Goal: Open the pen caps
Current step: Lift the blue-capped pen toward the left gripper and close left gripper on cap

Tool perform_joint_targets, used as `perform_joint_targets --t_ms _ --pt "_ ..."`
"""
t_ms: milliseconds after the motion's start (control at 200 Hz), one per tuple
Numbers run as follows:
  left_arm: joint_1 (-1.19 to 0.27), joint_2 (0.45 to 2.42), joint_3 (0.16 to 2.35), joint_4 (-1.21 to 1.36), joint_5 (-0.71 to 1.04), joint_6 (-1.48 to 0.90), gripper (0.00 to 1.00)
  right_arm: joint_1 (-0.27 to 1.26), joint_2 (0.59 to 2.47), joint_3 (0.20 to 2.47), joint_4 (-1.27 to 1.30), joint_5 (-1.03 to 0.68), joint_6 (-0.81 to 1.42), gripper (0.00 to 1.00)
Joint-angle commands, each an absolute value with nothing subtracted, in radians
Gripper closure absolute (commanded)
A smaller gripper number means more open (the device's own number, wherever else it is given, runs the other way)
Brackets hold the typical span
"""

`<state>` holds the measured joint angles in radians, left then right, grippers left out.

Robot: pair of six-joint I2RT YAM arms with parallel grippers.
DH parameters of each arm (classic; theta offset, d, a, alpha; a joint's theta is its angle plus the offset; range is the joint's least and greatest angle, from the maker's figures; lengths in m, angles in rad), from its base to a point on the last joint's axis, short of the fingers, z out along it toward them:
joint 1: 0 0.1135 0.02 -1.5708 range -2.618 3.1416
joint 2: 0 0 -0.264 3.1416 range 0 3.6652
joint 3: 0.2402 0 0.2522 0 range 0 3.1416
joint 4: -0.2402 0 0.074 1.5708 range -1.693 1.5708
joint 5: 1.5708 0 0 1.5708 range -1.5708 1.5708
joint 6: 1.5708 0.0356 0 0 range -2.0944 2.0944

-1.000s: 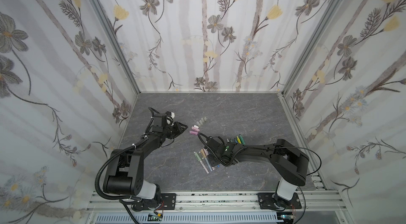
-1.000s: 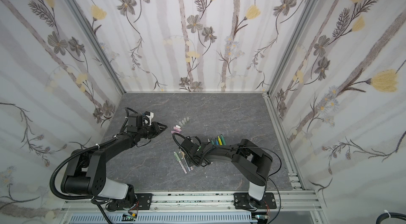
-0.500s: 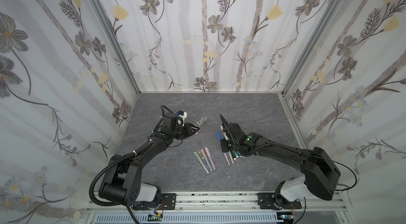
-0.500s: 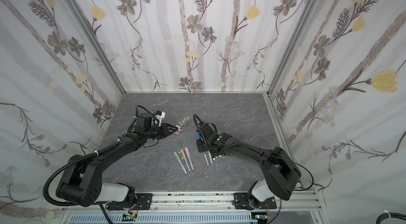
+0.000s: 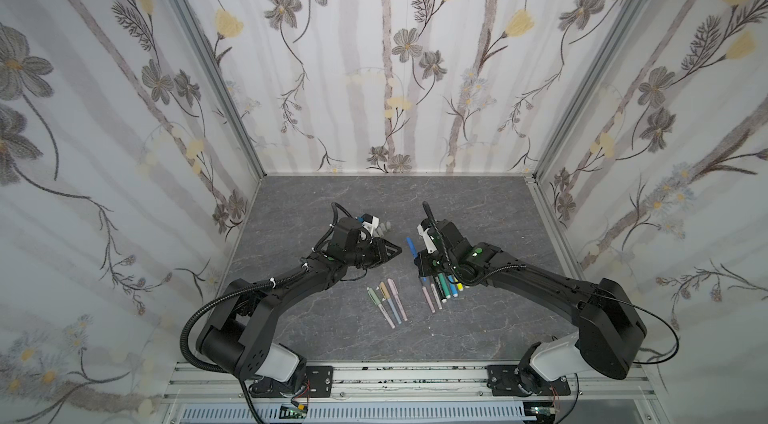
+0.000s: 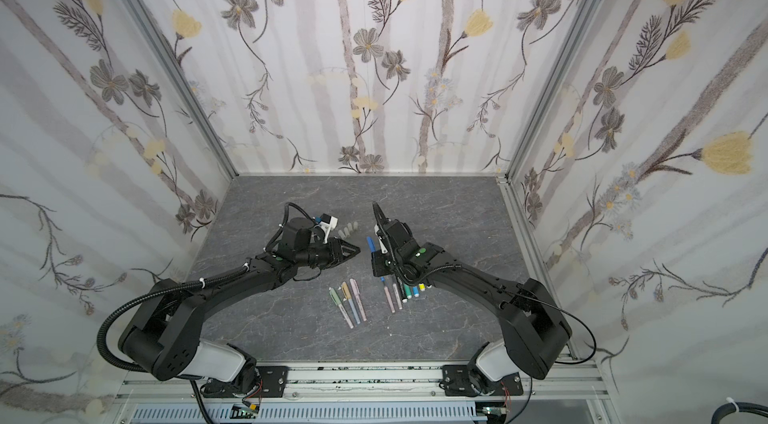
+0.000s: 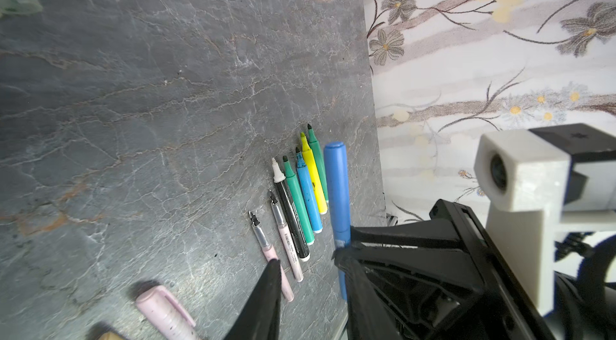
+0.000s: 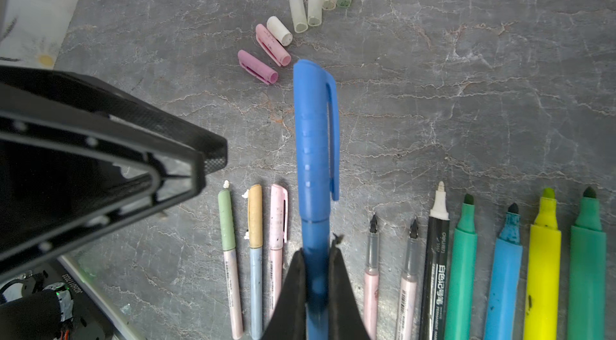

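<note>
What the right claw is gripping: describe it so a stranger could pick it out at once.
On the grey marbled table, find the arm working on the right; the right claw pinches a blue pen by the barrel, lifted off the tabletop. Unlike the uncapped markers and slim capped pastel pens lying flat beneath, it is deep blue all over with its clipped cap on.

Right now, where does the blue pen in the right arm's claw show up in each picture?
In a top view: blue pen just beyond the row of uncapped markers.
In a top view: blue pen, same place.
Left wrist: blue pen beside that row.
Right wrist: blue pen clamped in the right gripper.
Shared landmark: the yellow marker.
</note>
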<state>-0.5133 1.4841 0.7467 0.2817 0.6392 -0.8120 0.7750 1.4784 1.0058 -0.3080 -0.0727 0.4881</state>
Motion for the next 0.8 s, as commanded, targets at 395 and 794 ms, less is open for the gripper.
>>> perform_joint_targets --t_ms 395,794 --pt "-0.564 1.606 0.851 0.351 0.630 -0.827 0.67 0.776 1.484 1.023 -0.284 -0.108 0.487 1.00" --pt "-0.563 1.672 0.889 0.365 0.621 -0.822 0.73 0.777 1.494 1.014 -0.276 -0.109 0.488 1.00"
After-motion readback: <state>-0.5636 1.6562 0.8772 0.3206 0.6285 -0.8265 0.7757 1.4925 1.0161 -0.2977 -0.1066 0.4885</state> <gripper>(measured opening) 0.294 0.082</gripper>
